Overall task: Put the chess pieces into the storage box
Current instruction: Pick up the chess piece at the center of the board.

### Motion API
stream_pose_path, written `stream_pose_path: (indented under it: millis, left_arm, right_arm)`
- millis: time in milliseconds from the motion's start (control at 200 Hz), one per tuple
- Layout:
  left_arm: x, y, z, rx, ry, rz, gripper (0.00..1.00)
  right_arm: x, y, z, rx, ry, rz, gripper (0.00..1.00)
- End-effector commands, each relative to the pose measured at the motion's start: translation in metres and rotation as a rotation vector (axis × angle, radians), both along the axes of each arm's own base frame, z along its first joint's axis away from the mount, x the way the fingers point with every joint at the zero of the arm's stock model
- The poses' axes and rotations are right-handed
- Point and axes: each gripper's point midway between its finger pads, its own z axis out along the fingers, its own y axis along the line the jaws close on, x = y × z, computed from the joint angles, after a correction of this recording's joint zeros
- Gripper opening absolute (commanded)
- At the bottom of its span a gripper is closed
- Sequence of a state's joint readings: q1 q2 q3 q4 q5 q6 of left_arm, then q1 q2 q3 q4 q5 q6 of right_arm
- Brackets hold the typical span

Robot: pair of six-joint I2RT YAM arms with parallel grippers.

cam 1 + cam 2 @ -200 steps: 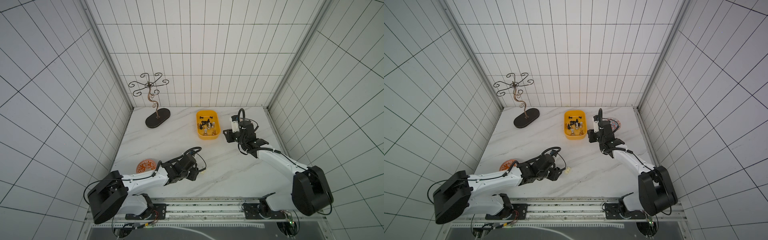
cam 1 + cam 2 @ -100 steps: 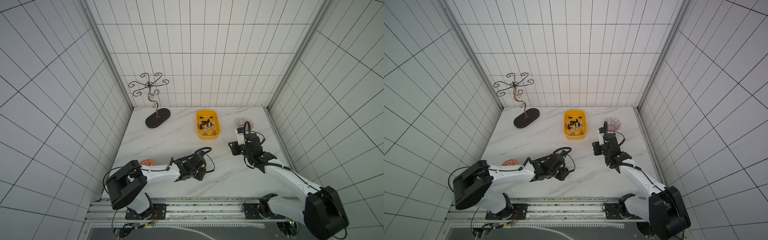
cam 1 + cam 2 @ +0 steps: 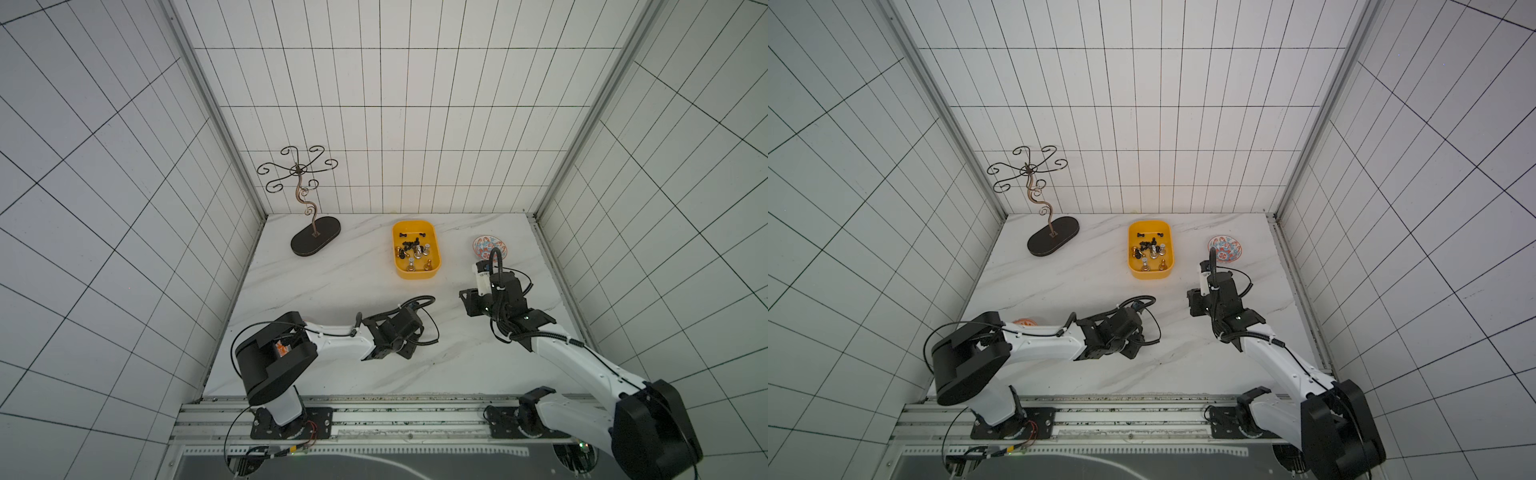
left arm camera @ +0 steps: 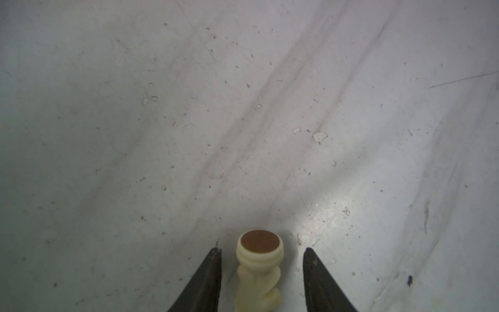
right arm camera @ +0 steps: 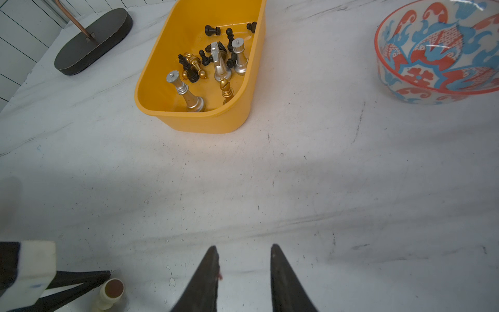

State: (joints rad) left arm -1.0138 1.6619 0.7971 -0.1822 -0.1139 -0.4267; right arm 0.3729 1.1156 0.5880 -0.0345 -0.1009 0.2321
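Observation:
A cream-white chess piece [image 4: 259, 259] lies on its side on the marble table, brown felt base showing. My left gripper [image 4: 262, 250] is open around it, with a gap on each side. The same piece [image 5: 109, 295] shows in the right wrist view beside the left fingers. In both top views the left gripper [image 3: 409, 349] hides the piece. The yellow storage box [image 3: 414, 272] stands at the back with several black, silver and gold chess pieces [image 5: 216, 62] inside. My right gripper [image 5: 243, 246] is open and holds nothing, a little in front of the box and to its right [image 3: 469, 305].
A red-and-blue patterned bowl [image 3: 489, 248] sits right of the box, close behind the right arm. A dark jewellery stand [image 3: 315, 241] is at the back left. A small orange dish [image 3: 1025, 322] lies by the left arm's base.
My left gripper reached right over the cream piece and its jaws narrowed around it. My right arm drew back from the storage box towards the front.

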Motion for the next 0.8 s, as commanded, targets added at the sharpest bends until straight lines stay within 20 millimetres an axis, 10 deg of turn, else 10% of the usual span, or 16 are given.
stream_pose_path:
  millis: [0,435,795]
  left_arm:
    - [-0.004,0.009,-0.018,0.063,0.013,0.011,0.42]
    - [-0.009,0.018,-0.036,0.145,0.007,-0.003,0.25]
    - [0.009,0.011,0.013,0.109,-0.094,0.026,0.21]
  right_arm:
    - [-0.010,-0.009,-0.023,-0.024,0.052,-0.019,0.33]
    - [-0.010,-0.008,-0.024,-0.025,0.057,-0.013,0.33]
    - [-0.010,-0.009,-0.021,-0.025,0.053,-0.017,0.33]
